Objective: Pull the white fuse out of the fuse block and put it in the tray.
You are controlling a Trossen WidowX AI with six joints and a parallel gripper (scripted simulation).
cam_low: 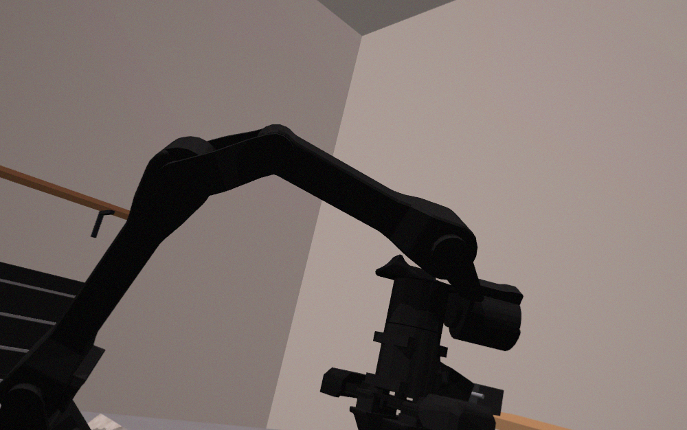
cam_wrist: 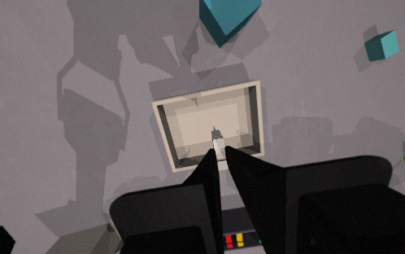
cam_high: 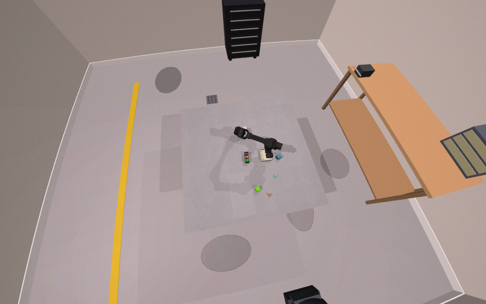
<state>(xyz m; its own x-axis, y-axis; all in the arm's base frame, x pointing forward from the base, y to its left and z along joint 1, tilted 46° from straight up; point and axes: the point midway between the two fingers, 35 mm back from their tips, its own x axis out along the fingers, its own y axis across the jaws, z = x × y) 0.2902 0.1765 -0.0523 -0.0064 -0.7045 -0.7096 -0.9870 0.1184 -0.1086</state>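
The white fuse point(cam_wrist: 219, 147) is held between the two black fingertips in the wrist view, its metal prong pointing away from the fingers. My gripper point(cam_wrist: 219, 152) is shut on it. In the wrist view the fuse shows over the near part of the beige tray point(cam_wrist: 262, 122) point(cam_high: 261, 160); its height above the tray floor is hard to tell. The fuse block point(cam_high: 246, 158) point(cam_wrist: 236, 215) stands to the left of the tray in the top view, and is partly hidden by the fingers in the wrist view. Red, yellow and green fuses show in it. The exterior view does not show the fingertips.
A teal block point(cam_high: 278, 156) point(cam_wrist: 232, 16) stands close to the tray's far side. A smaller teal cube point(cam_high: 275, 176) point(cam_wrist: 382, 45), a green block point(cam_high: 257, 189) and a small orange thing point(cam_high: 269, 194) lie farther off.
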